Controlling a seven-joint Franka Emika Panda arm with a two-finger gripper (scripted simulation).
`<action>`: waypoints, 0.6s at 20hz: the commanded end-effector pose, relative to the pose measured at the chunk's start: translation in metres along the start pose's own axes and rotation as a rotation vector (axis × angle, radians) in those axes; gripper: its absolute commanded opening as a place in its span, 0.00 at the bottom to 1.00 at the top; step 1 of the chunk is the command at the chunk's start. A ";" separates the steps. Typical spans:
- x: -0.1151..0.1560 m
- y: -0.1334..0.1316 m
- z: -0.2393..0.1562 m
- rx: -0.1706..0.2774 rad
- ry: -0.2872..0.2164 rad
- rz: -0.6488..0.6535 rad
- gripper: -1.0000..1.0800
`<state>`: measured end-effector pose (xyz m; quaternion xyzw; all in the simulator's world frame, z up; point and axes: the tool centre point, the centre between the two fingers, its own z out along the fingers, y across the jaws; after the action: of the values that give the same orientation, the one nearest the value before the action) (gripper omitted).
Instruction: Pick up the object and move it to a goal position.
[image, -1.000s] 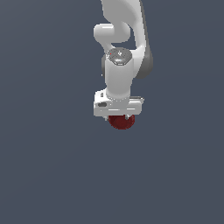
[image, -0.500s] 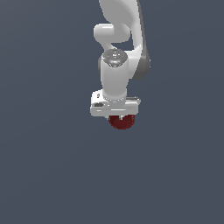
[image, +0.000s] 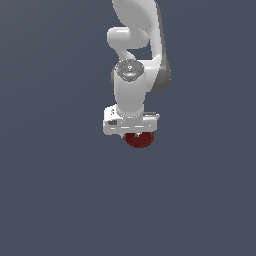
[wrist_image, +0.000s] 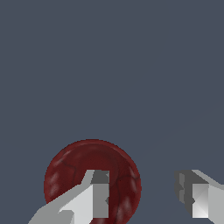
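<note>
The object is a small dark red bowl (image: 140, 140) lying on the flat grey ground. In the exterior view it is half hidden under my white gripper (image: 132, 131), which hangs straight above it. In the wrist view the bowl (wrist_image: 74, 168) is round with a rim. My gripper (wrist_image: 146, 194) is open and empty. One of its fingers (wrist_image: 98, 197) is over the middle of the bowl, and the other finger (wrist_image: 197, 197) is outside the rim, over bare ground. I cannot tell whether a finger touches the bowl.
The grey ground (image: 55, 190) stretches evenly all around, with no other object in either view. The white arm (image: 135, 45) rises above the gripper in the exterior view.
The gripper has sunk a little towards the bowl and shifted slightly to the exterior view's left. The bowl has not moved.
</note>
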<state>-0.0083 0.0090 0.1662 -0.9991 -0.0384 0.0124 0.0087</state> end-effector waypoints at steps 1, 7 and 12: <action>-0.001 0.001 0.005 0.006 -0.015 -0.024 0.62; -0.004 0.004 0.021 0.031 -0.067 -0.114 0.62; -0.009 0.006 0.039 0.072 -0.122 -0.218 0.62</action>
<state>-0.0158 0.0035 0.1328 -0.9886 -0.1304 0.0651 0.0365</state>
